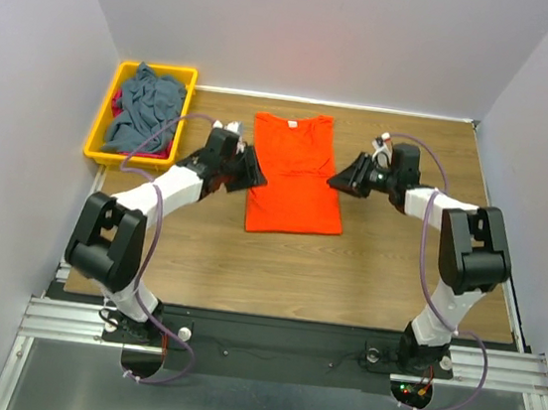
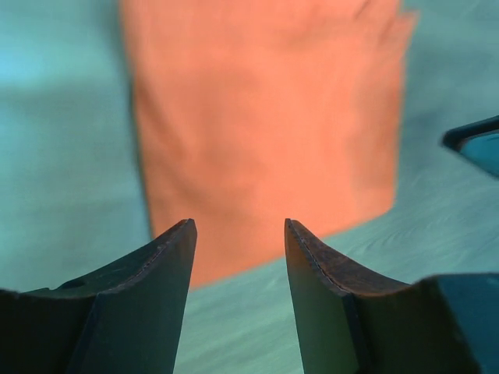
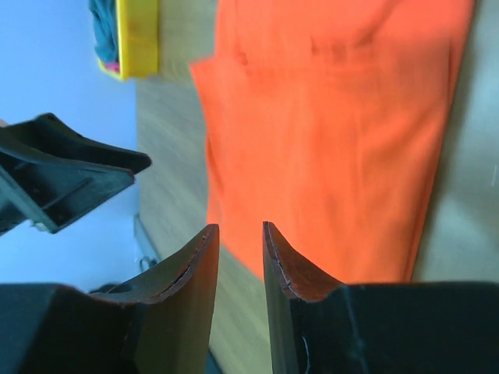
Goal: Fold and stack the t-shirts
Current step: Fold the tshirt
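Beside the folded orange t-shirt [image 1: 296, 173], the left hand [image 1: 253, 169] gapes wide, the right hand [image 1: 337, 182] narrow, both empty; pinching one layer could pull its fold open.

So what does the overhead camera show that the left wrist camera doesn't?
Only overhead: the yellow bin at the table's far left corner, holding a crumpled grey-blue shirt. Only the left wrist: a close look at the left tool, its two dark fingers apart with nothing between them. Both: the orange t-shirt lying flat on the table, and the right tool beside it.
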Motion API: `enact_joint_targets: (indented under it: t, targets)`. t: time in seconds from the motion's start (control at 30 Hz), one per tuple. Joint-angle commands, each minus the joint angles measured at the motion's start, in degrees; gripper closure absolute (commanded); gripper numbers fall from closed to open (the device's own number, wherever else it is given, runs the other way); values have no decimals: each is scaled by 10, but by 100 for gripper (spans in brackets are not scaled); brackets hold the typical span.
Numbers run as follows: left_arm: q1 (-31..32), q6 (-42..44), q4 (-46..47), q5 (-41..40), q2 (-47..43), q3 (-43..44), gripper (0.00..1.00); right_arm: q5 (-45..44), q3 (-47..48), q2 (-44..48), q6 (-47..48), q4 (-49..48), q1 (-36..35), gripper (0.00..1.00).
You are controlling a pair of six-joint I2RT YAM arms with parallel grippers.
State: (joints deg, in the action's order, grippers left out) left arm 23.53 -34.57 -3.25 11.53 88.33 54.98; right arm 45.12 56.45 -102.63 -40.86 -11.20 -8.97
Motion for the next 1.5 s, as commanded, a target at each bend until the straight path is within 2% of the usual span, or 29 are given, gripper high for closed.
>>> enact_joint_targets:
  t: [0.0, 0.13, 0.27, 0.43, 0.6, 0.77, 0.83, 0.87, 0.9, 0.97, 1.0, 1.13, 1.17, 1.2, 1.3, 1.47]
  targets:
    - [-15, 44, 19, -4, 78, 94, 42, 6, 84, -57, 23, -8, 3, 65]
    - [-23, 58, 9, 16, 171, 193, 46, 8, 180, -131, 24, -8, 4, 65]
    - [-32, 69, -18, 17, 258, 250, 49, 6, 228, -197, 34, -8, 4, 65]
    - [-57, 71, -12, 3, 301, 273, 50, -13, 240, -258, 41, -8, 19, 65]
    - [-66, 87, -16, 6, 328, 299, 50, -18, 229, -272, 53, -8, 39, 65]
    - [-63, 85, -11, 15, 267, 289, 41, -23, 212, -217, 68, 7, 41, 65]
    - [-55, 80, -10, -4, 215, 266, 31, -33, 195, -176, 73, 22, 40, 65]
    - [-47, 78, -13, -29, 175, 255, 23, -37, 187, -146, 74, 35, 40, 64]
    - [-47, 75, -20, -43, 155, 243, 19, -42, 177, -131, 75, 35, 39, 63]
    - [-38, 65, -46, -75, 121, 213, 16, -66, 157, -97, 85, 62, 35, 62]
    - [-34, 64, -81, -111, 91, 205, 15, -77, 136, -82, 92, 90, 33, 57]
    - [15, 57, -163, -207, 37, 150, 14, -151, 94, -1, 147, 181, 16, 42]
    - [46, 52, -177, -221, 30, 128, 14, -189, 88, 26, 155, 199, 5, 38]
    - [61, 38, -196, -241, 18, 114, 14, -207, 82, 39, 161, 216, -2, 30]
    - [105, 3, -200, -248, -2, 59, 16, -257, 53, 80, 173, 281, -22, 19]
    - [120, -19, -187, -247, -3, 15, 26, -312, 13, 131, 192, 330, -53, 16]
